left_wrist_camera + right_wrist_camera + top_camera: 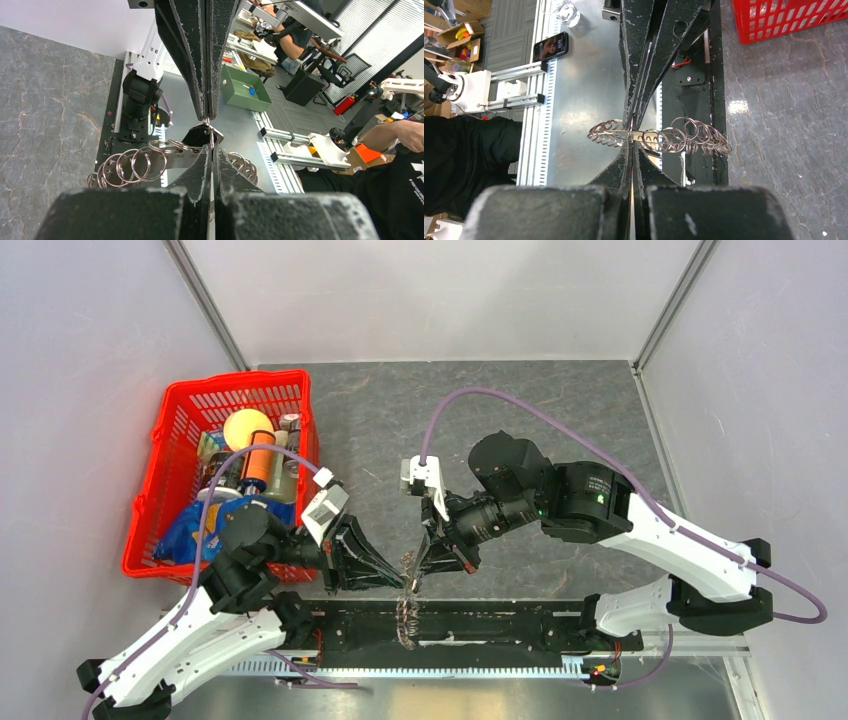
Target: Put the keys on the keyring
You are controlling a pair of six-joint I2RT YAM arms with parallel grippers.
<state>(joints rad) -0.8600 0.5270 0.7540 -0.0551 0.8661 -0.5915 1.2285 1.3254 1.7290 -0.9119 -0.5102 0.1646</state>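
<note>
Left wrist: left gripper point(210, 150) and right gripper point(207, 116) clamp shut on the keyring point(135, 165), black-headed key point(199, 136) between them, arm label point(598, 484) unreadable.

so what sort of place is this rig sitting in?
Likely a robotics lab: a white-panelled test cell around the table, aluminium rails carrying more white robot hardware alongside, and a person close by.

Grey stone-patterned table point(400, 420) — red basket point(150, 510) sits at its left.

Two hands point(403, 577) point(421, 569), one keyring point(684, 138), one key point(199, 135), one red basket point(240, 383)
</note>
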